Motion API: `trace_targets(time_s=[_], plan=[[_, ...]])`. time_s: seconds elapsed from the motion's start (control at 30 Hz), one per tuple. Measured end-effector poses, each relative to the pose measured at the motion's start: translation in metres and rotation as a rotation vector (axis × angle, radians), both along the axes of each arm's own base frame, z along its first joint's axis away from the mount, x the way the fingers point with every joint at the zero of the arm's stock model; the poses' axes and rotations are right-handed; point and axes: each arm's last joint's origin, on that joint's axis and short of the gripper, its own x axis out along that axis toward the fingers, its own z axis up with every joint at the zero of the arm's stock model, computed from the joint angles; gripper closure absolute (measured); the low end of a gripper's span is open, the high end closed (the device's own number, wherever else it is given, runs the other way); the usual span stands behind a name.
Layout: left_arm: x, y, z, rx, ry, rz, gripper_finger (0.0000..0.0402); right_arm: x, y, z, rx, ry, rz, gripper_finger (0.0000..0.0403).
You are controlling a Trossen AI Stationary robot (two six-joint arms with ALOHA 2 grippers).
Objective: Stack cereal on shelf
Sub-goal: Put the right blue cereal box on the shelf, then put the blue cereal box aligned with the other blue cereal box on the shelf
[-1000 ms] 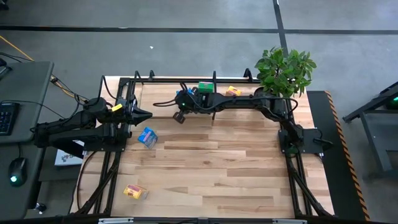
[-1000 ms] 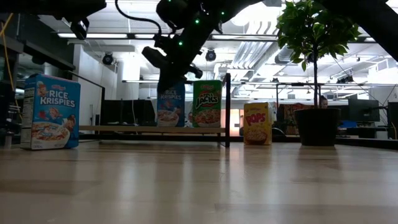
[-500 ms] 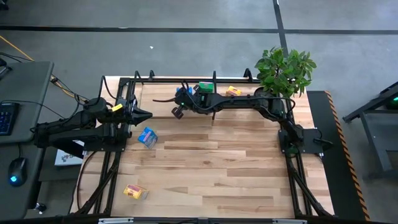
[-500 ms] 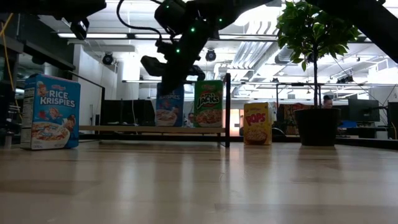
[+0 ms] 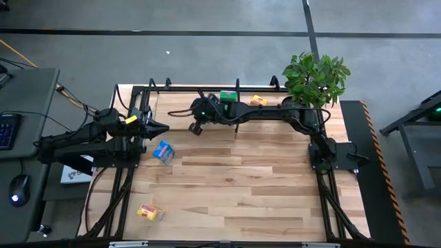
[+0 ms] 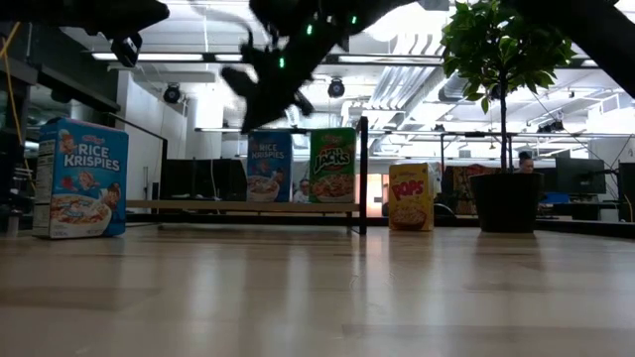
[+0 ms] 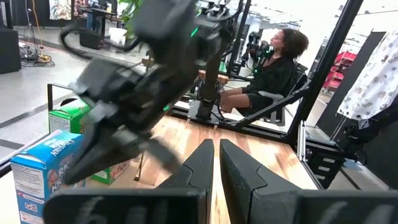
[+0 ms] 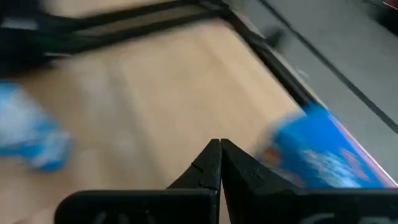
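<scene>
The shelf [image 6: 198, 206] stands along the table's far edge. A blue cereal box [image 6: 268, 167] and a green one [image 6: 331, 166] stand upright on its board, left of the black divider [image 6: 363, 174]. A yellow-orange box [image 6: 411, 196] stands on its base right of the divider. Another blue box [image 5: 163, 151] stands on the tabletop, and a yellow-orange one [image 5: 149, 212] lies near the front left. My right gripper [image 6: 236, 77] is shut and empty, hovering above and left of the shelf's blue box. My left gripper [image 5: 164, 127] waits shut at the table's left.
A potted plant [image 5: 315, 79] stands at the far right corner. My right arm [image 5: 275, 111] stretches along the far edge over the shelf. A person [image 7: 273, 65] sits beyond the table. Open tabletop [image 5: 241, 186] lies in the middle and toward the near edge.
My right gripper has risen from in front of the shelf's blue box to above its top, has shifted a little toward the table's left edge, and has stayed shut. The blue box stands upright on the shelf.
</scene>
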Motion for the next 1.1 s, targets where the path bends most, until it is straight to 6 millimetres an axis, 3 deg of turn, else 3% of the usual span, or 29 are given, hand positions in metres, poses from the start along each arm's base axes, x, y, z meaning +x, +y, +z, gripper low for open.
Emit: trace_targets(time_s=[0.1,0.2,0.37,0.53,0.67,0.83,0.97,1.1], plan=[[0.0,0.0,0.0,0.0,0.0,0.0,0.0382,-0.006,0.015,0.013,0.028,0.031,0.196,0.0403],[0.0,0.0,-0.001,-0.001,0.007,0.0,0.0382,-0.015,0.03,0.011,0.087,0.141,0.309,0.0403],[0.0,0.0,-0.001,-0.001,0.008,0.0,0.0382,-0.035,0.059,0.0,0.113,0.341,0.346,0.0403],[0.0,0.0,-0.001,-0.001,0.008,0.0,0.0382,-0.073,0.096,-0.022,0.089,0.366,0.312,0.0403],[0.0,0.0,-0.001,0.016,0.009,0.0,0.0382,-0.118,0.122,-0.034,0.092,0.205,0.238,0.0403],[0.001,0.0,-0.001,0.076,0.018,-0.002,0.0367,-0.169,0.148,-0.034,0.105,-0.159,0.215,0.0403],[0.01,0.002,-0.004,0.042,0.056,-0.011,0.0312,-0.196,0.152,-0.036,0.091,-0.363,0.192,0.0403],[0.02,0.002,-0.001,0.029,0.101,-0.075,0.0233,-0.209,0.148,-0.04,0.1,-0.443,0.168,0.0403]])
